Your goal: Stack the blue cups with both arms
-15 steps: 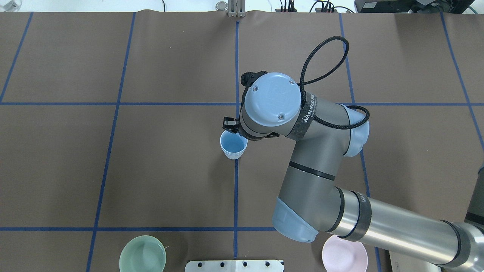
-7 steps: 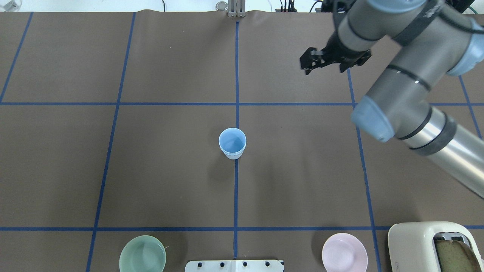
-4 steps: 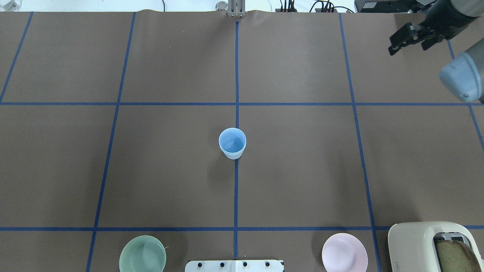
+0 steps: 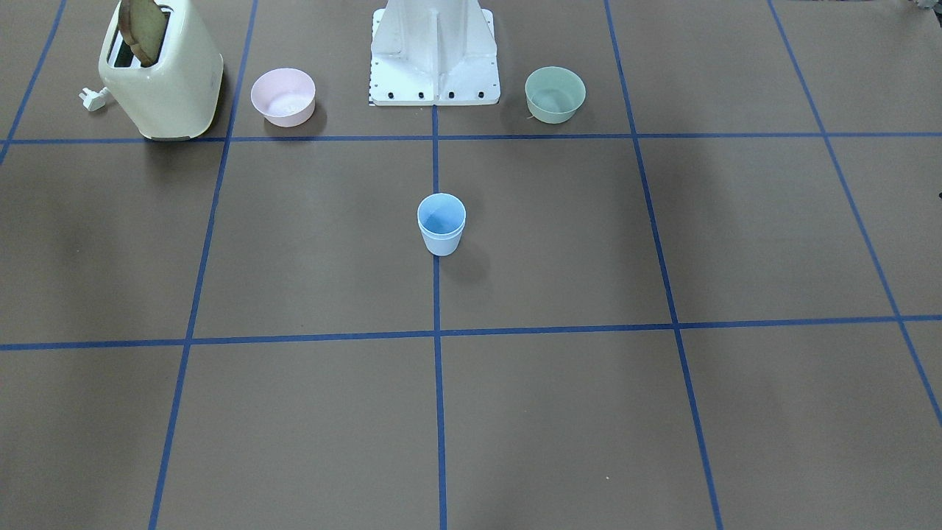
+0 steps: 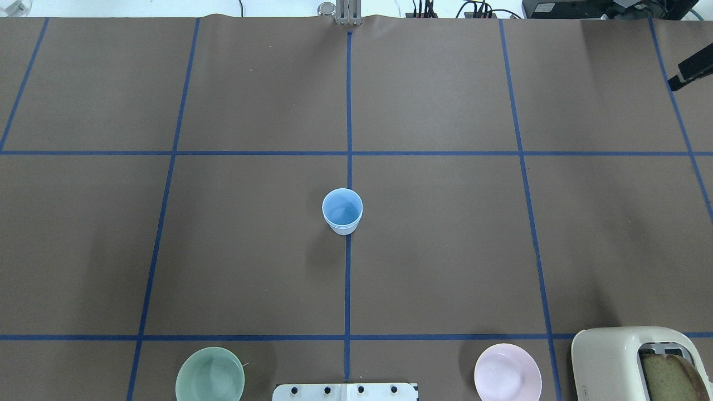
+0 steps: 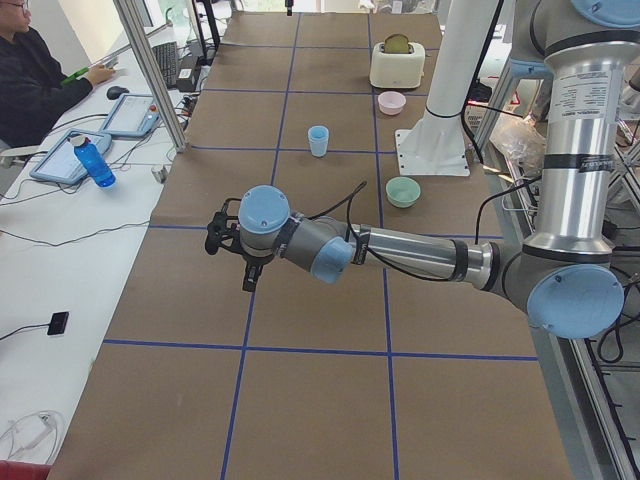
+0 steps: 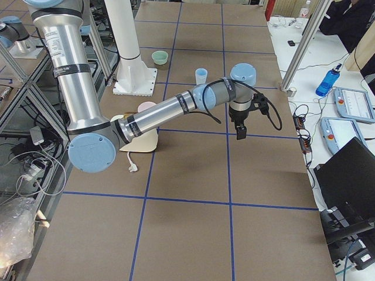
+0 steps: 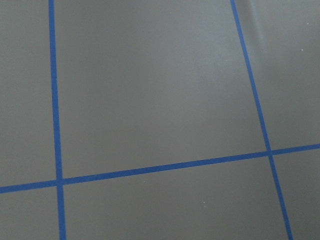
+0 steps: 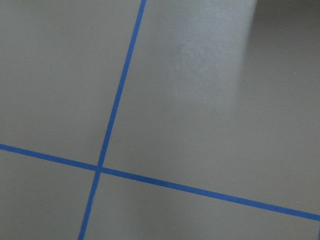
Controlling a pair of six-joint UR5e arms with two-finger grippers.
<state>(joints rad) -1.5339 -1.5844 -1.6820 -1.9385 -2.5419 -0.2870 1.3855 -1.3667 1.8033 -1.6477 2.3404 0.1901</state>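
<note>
The two light-blue cups (image 5: 342, 210) stand nested one inside the other, upright on the centre blue line, with nothing touching them; they also show in the front view (image 4: 441, 224). My right gripper (image 7: 240, 133) hangs over the table far from the cups, on my right side. Only a black sliver of it (image 5: 690, 69) shows at the overhead view's right edge, but it is open. My left gripper (image 6: 248, 282) hangs over the table far on my left. It shows only in the exterior left view, and it is open.
A cream toaster (image 5: 618, 356) with a slice of bread stands at the near right. A pink bowl (image 4: 283, 110) and a green bowl (image 4: 556, 112) flank the white pedestal (image 4: 434, 51). Operators' desks run along the table's far side.
My right gripper has left the cups and swung away to the far right edge of the overhead view. The nested cups stay in place.
</note>
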